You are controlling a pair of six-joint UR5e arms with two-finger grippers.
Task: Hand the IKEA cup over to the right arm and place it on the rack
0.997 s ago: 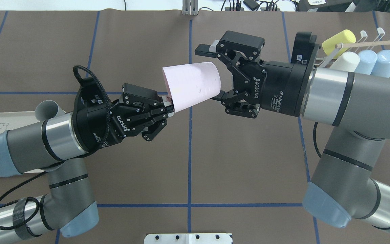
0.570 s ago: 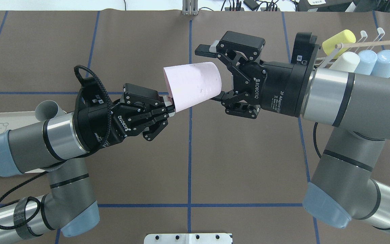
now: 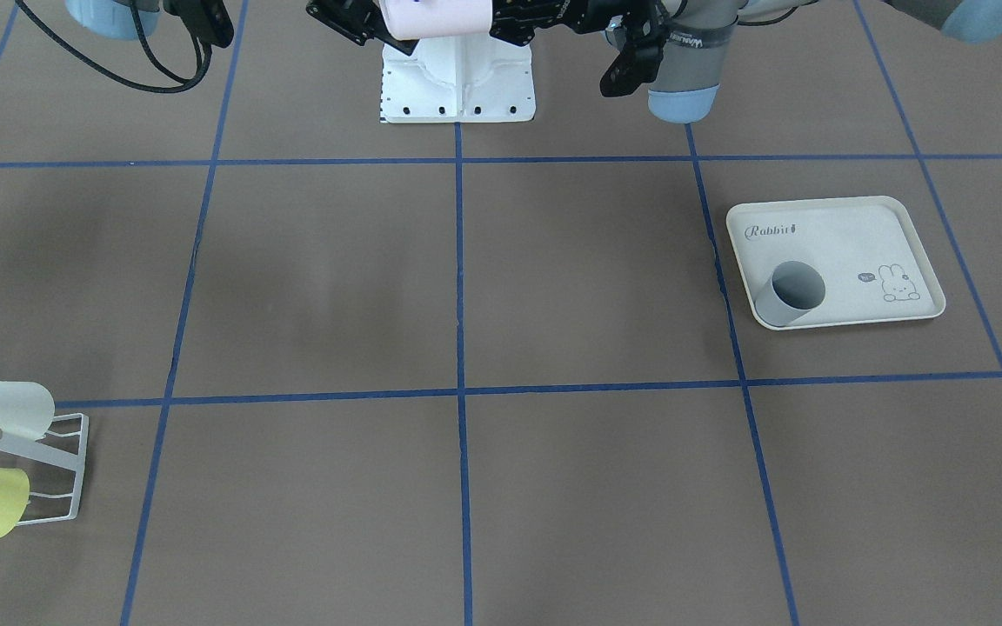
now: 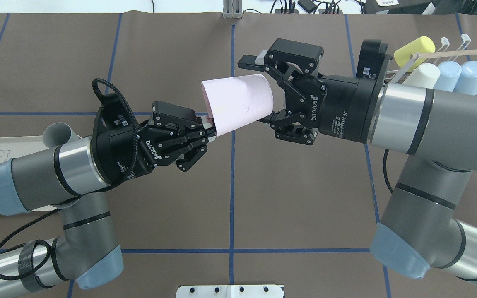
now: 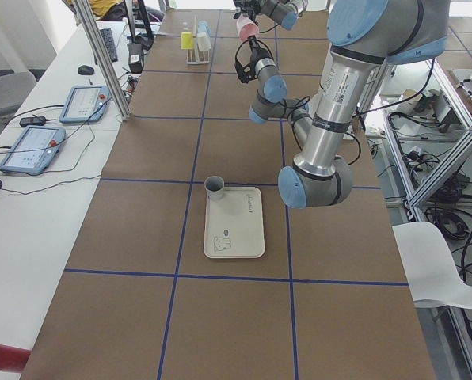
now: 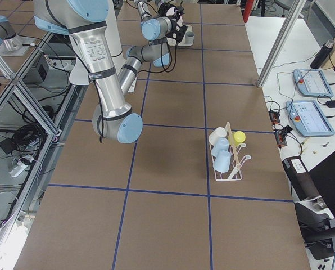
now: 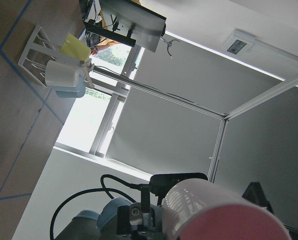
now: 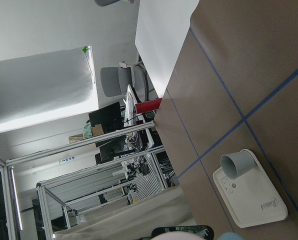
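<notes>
The IKEA cup (image 4: 238,103) is pale pink and lies on its side in mid-air over the table's middle. My left gripper (image 4: 208,128) is shut on its rim, the open mouth facing that arm. My right gripper (image 4: 258,92) is open, one finger above and one below the cup's closed end, with a gap showing at the upper finger. In the left wrist view the cup (image 7: 219,215) fills the bottom edge. The white wire rack (image 4: 441,51) with its wooden dowel stands at the far right, behind the right arm.
The rack holds a yellow cup (image 4: 414,47), a cream cup (image 4: 422,74) and two light blue cups (image 4: 460,74). A grey cup (image 3: 790,292) stands on the cream rabbit tray (image 3: 858,239) on the left arm's side. The robot's white base (image 3: 457,83) is at the near edge.
The left arm has edged slightly to the right, carrying the pink cup a little deeper between the right gripper's fingers. The right gripper has stayed open and in place.
</notes>
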